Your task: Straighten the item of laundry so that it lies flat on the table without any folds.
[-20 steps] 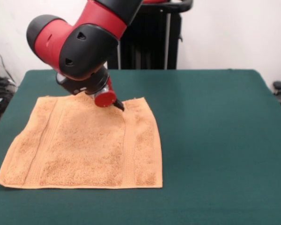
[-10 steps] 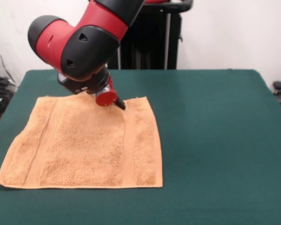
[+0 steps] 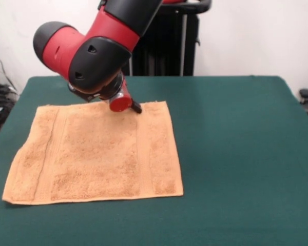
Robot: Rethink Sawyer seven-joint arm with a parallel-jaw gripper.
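Only 1 view. Arm (image 3: 92, 46) comes in from top centre of frame, its upper part cut off by top edge; bulky red/black elbow hides part of the table's far side and the towel's top edge at upper left. Gripper (image 3: 136, 108) shows just as a dark tip just right of a red round cap, at towel's top edge, right of centre. Cannot tell if jaws are apart or together, nor whether the tip touches the cloth: too small and dark.

Towel (image 3: 95, 154) lies spread on table (image 3: 236, 154), left half of frame, lower left. No folds seen; 2 flat woven bands run top to bottom, 1 near left edge, 1 near right. Bottom-left corner looks slightly rumpled. Rest of green table bare cloth.
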